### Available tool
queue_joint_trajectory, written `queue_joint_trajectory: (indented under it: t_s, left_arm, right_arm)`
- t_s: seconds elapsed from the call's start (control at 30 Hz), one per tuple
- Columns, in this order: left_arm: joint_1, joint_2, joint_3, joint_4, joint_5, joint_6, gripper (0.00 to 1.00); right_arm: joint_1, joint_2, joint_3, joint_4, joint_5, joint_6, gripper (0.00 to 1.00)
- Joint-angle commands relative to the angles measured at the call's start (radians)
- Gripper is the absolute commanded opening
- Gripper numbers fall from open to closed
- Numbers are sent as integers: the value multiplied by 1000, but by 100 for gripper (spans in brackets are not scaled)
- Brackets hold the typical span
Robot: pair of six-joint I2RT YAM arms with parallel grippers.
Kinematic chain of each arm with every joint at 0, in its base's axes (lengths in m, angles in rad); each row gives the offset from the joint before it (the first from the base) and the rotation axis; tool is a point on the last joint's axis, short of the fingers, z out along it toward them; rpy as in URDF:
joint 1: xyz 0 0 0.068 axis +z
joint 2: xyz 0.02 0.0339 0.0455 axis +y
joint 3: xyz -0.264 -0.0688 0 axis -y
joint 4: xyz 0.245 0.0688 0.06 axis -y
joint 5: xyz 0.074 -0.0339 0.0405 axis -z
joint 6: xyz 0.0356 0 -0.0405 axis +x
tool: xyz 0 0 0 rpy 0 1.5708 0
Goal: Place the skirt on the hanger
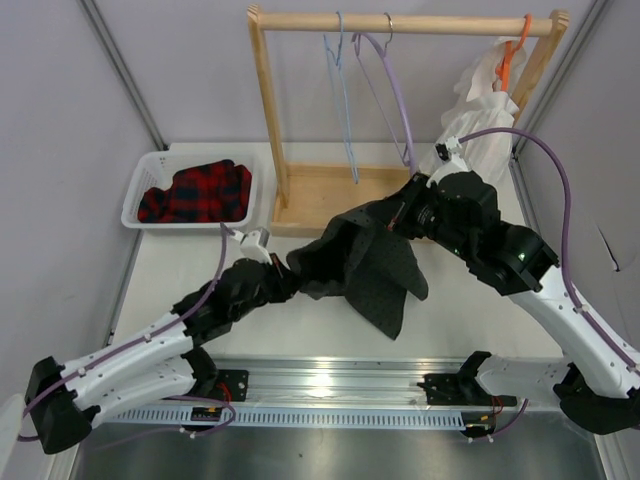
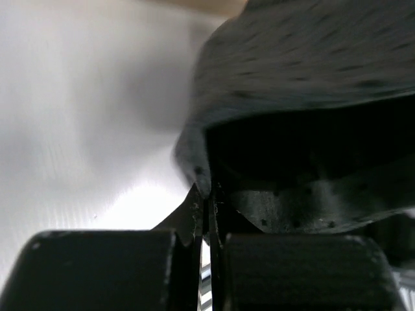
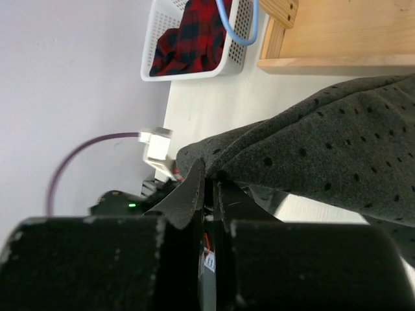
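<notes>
Pinches skirt [image 2: 305, 78] edge in left gripper [image 2: 207, 201], jaws closed tight on cloth; same w/ right gripper [image 3: 209, 184], clamped on the far edge. Holds skirt spread betw. both at table [image 1: 480, 310] centre, lower part drooping. Stretches L arm up-right from base; bends R arm inward beside rack [image 1: 440, 22]. Shows hanger [image 1: 345, 110] hooked on rack rail, apart from skirt.

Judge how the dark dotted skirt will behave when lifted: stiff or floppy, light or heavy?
Probably floppy: the skirt sags in folds between the left hand and right hand. Likely light: two edge pinches seem to hold it.
</notes>
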Motion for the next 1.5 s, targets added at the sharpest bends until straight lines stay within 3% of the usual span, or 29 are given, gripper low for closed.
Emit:
queue_joint_trajectory:
  t_s: [0.0,0.33,0.5,0.7,0.9,1.2,1.27,1.33,1.47]
  left_arm:
    - [-3,-53,211,-188,-136,41,0]
    - [12,-22,717,-588,-337,239,0]
    - [14,-1,924,-697,-342,328,0]
    - [12,13,1046,-812,-270,372,0]
    - [12,15,1049,-851,-92,392,0]
    - [22,122,1026,-877,-155,381,0]
    - [57,176,1008,-860,-129,403,0]
    - [162,206,979,-799,-25,424,0]
    - [307,303,882,-678,101,450,0]
  right_arm:
    - [-12,-44,28,46,15,3,0]
    - [-41,-133,28,-6,50,15,0]
    - [-41,-187,12,-58,70,36,0]
    - [-41,-288,-32,-145,79,88,0]
    - [-41,-421,-95,-233,65,165,0]
    - [-41,-423,-274,-158,27,204,0]
    - [-44,-370,-307,-112,40,181,0]
    - [-67,-308,-333,-54,39,159,0]
    - [-224,-215,-415,70,-129,123,0]
